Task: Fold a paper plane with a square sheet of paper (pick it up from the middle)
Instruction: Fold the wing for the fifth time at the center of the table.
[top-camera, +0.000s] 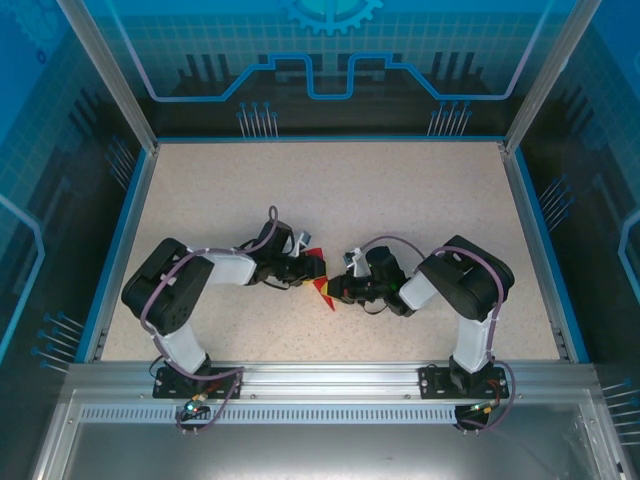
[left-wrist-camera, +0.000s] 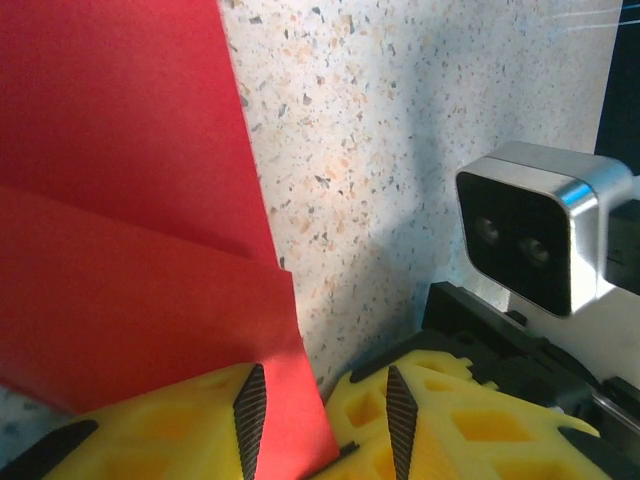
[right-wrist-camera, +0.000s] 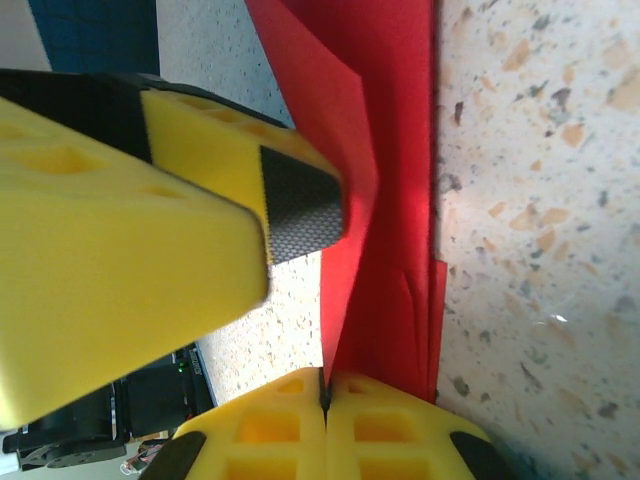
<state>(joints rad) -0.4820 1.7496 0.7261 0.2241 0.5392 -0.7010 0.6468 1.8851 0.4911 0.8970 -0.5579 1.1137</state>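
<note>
Right gripper (right-wrist-camera: 323, 388) clamped folded red square sheet of paper (right-wrist-camera: 395, 180); left gripper (left-wrist-camera: 320, 390) gaped, paper corner between its fingers.

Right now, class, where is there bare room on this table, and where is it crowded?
Free: the far half of the table up to the back rim, and strips outside each elbow. Crowded: near centre, where left gripper and right gripper meet at the red paper.
</note>
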